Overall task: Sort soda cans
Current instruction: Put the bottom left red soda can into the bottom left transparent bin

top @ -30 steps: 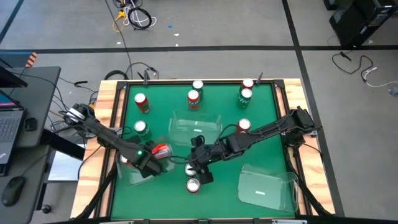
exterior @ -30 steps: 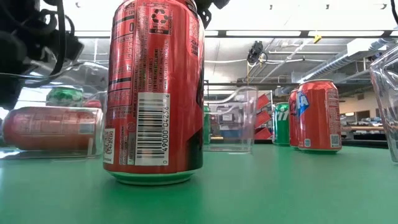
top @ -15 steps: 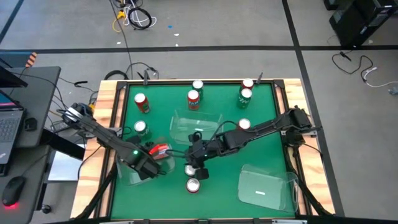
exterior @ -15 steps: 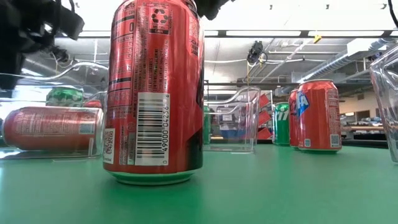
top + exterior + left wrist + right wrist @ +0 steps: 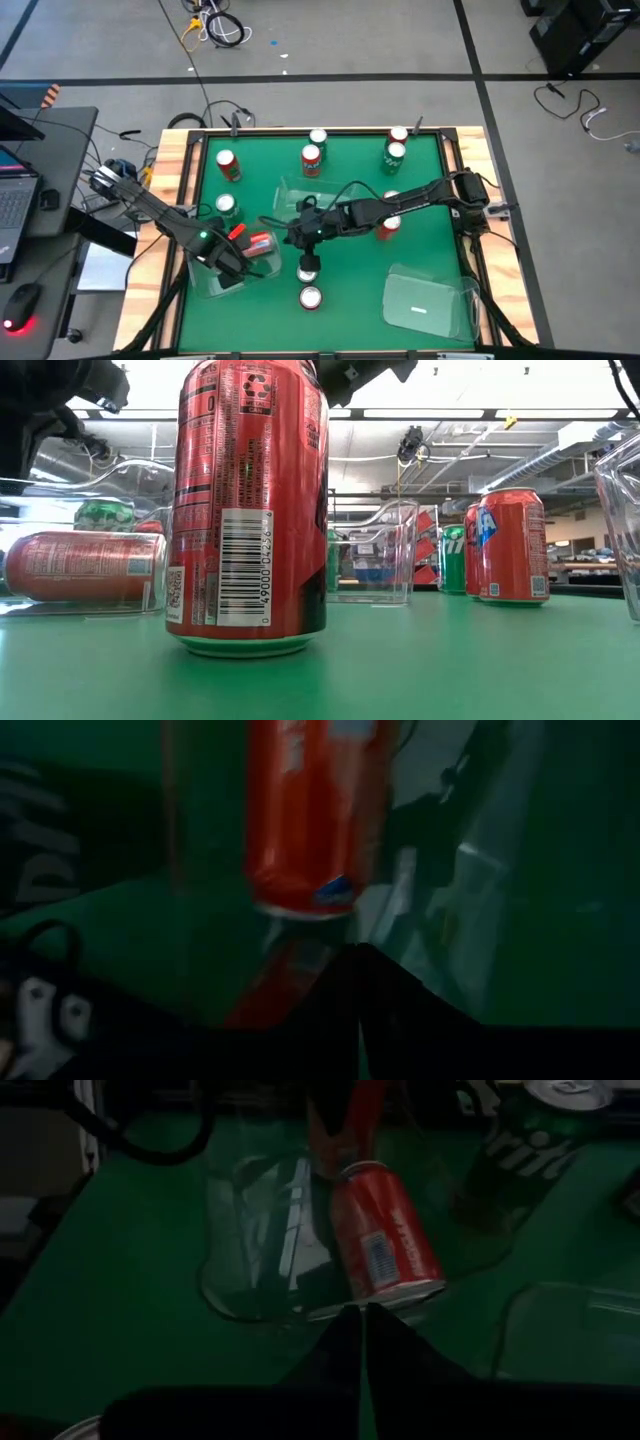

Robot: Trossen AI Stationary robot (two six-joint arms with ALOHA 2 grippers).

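High view: soda cans point(image 5: 311, 159) scattered upright over green worktop point(image 5: 420, 250); one red can point(image 5: 259, 243) lying on its side in the clear bin point(image 5: 204, 284) at left-near. Left claw point(image 5: 232, 270) together, empty, over that bin. Right claw point(image 5: 298, 233) together, empty, mid-worktop, just beside an upright can point(image 5: 307, 267). Risk: sideways sweep toppling it.

Low view: big red can point(image 5: 248, 510) standing nearest; lying can point(image 5: 82, 566) behind bin wall. Could roll if bin nudged.

Left wrist view: red can point(image 5: 310, 815) seen through clear wall, close ahead. Collision likely if lowered.

Right wrist view: fingers pressed together; lying can point(image 5: 387, 1246) ahead, green can point(image 5: 520, 1150) beyond.
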